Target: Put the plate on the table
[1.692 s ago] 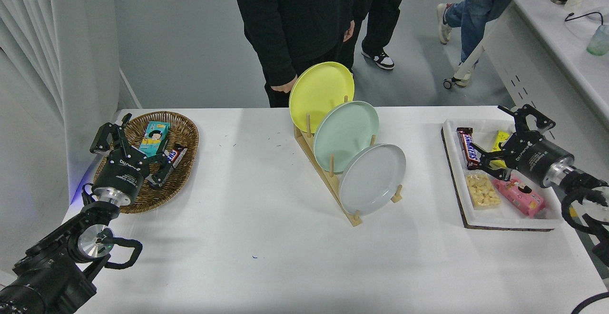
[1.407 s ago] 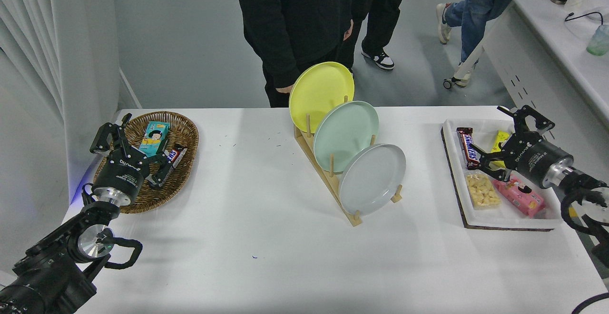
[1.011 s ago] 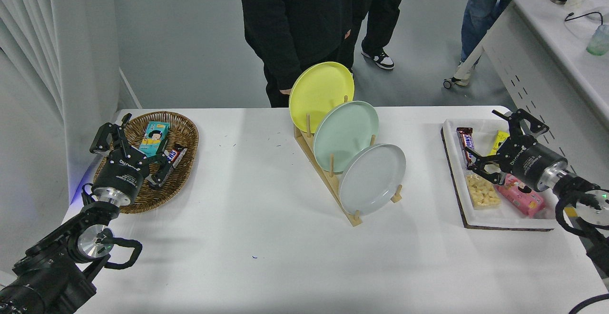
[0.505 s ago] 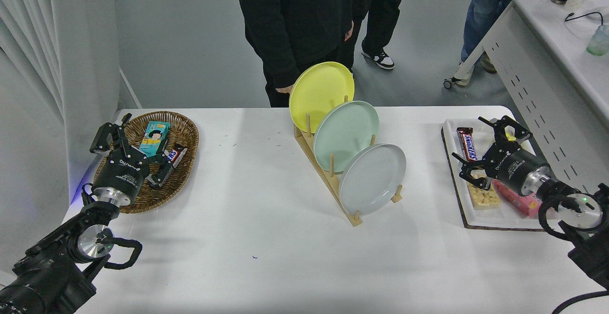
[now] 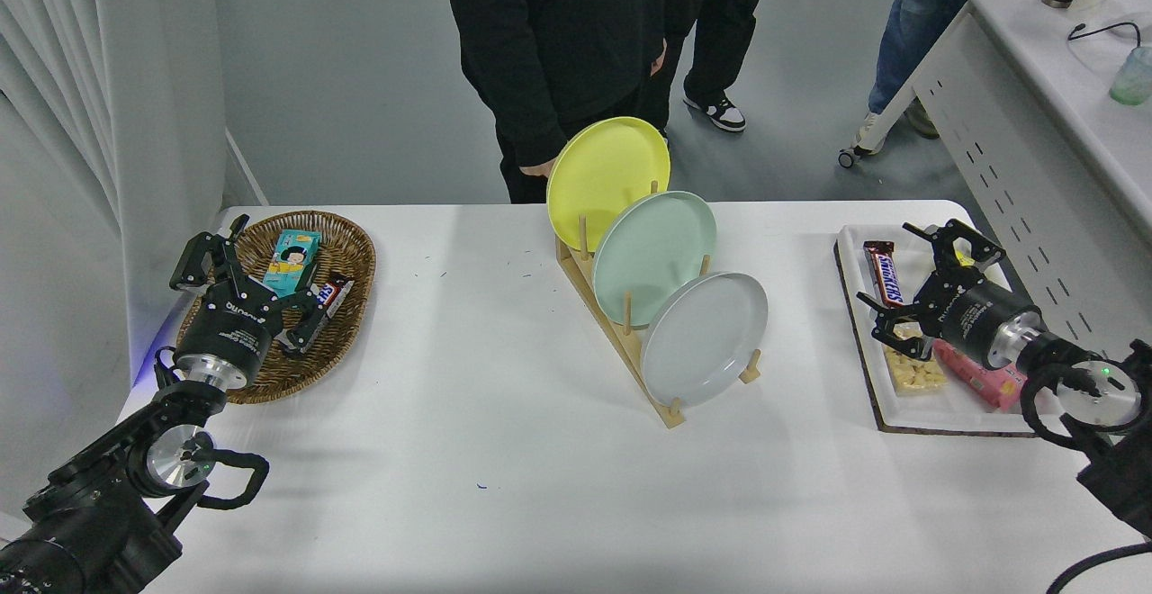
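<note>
across the white tabletop (image 5: 504, 450) the biggest risk i judge is the wooden rack (image 5: 630, 342) itself; it is light and stands free, so if i drag the plate (image 5: 705, 338) sideways against its pegs rather than lifting it up and out, the whole rack could slide or tip; next, the mint-green plate (image 5: 654, 256) leans just behind my target and overlaps it, and the yellow plate (image 5: 608, 182) behind that, so a careless reach could knock either one loose; smaller still, the thin rim may slip from a shallow pinch, and a person (image 5: 558, 45) stands close at the far edge; my right claw (image 5: 916, 292) hangs over the white snack tray (image 5: 945, 414), spread wide and holding nothing; the light-grey plate stands on edge in the nearest slot of the rack, well apart from that claw, off to its left and a little nearer me; my left claw (image 5: 241, 274) is parked by the wicker basket (image 5: 346, 243), spread and empty.
</note>
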Robot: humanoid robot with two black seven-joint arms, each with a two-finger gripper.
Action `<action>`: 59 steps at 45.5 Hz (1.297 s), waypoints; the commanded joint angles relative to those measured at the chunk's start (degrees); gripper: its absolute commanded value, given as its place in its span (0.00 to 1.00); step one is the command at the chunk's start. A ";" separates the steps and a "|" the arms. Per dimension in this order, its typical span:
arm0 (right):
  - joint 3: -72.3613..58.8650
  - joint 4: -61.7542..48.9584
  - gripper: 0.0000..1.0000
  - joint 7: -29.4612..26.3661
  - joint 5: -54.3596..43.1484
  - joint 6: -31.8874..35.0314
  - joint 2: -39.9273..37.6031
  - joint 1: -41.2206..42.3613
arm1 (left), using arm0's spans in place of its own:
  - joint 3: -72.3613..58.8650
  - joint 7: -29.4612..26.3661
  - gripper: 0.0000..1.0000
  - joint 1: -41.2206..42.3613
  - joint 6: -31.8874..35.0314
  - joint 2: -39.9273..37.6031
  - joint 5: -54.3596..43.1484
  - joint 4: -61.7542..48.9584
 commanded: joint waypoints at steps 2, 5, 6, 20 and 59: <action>-1.32 0.21 1.00 0.07 0.28 0.02 0.18 -0.57 | 0.00 0.00 0.98 0.00 -0.01 0.00 0.00 -0.05; -1.76 0.21 1.00 0.07 0.28 0.02 0.18 -0.57 | 0.00 0.00 0.98 0.00 -0.01 0.00 0.00 0.04; -2.03 0.21 1.00 0.07 0.28 0.02 0.09 -0.57 | 0.00 0.00 0.98 0.00 -0.01 0.00 0.00 0.04; -7.04 8.38 0.99 0.07 0.02 -2.79 -2.19 0.75 | 0.00 0.00 0.98 0.00 -0.01 0.00 0.00 0.04; -33.75 31.14 0.99 2.09 9.51 -17.73 -12.21 16.83 | 0.00 0.00 0.98 -0.09 -0.01 0.00 0.00 -0.05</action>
